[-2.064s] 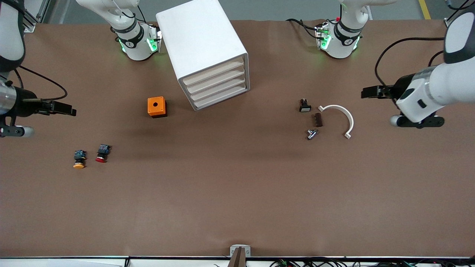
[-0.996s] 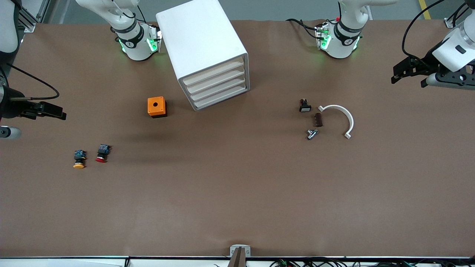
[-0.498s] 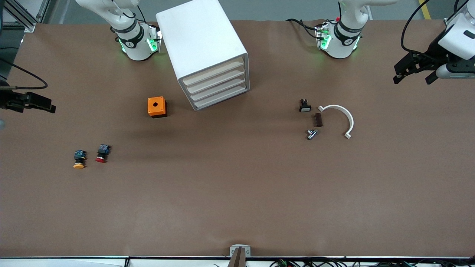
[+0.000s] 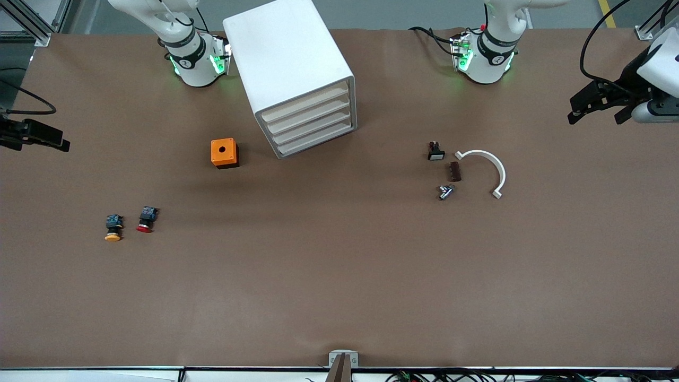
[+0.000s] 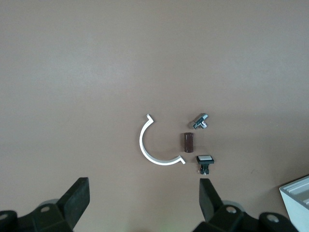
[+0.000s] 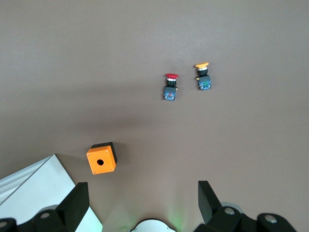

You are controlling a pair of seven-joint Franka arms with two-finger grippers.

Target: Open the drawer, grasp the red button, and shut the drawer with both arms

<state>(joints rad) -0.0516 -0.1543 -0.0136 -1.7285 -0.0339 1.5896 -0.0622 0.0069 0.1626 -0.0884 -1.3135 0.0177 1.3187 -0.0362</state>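
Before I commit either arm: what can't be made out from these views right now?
- Drawer cabinet: drawers shut, contents hidden in every view.
- Right gripper: arm cut off by the front view's edge.
- Small metal part: too small to identify.
- Red button: visible, but markings on its blue block unreadable.

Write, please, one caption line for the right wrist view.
Open right pincer high over the table, red button beside yellow button, orange box near the white drawer cabinet.
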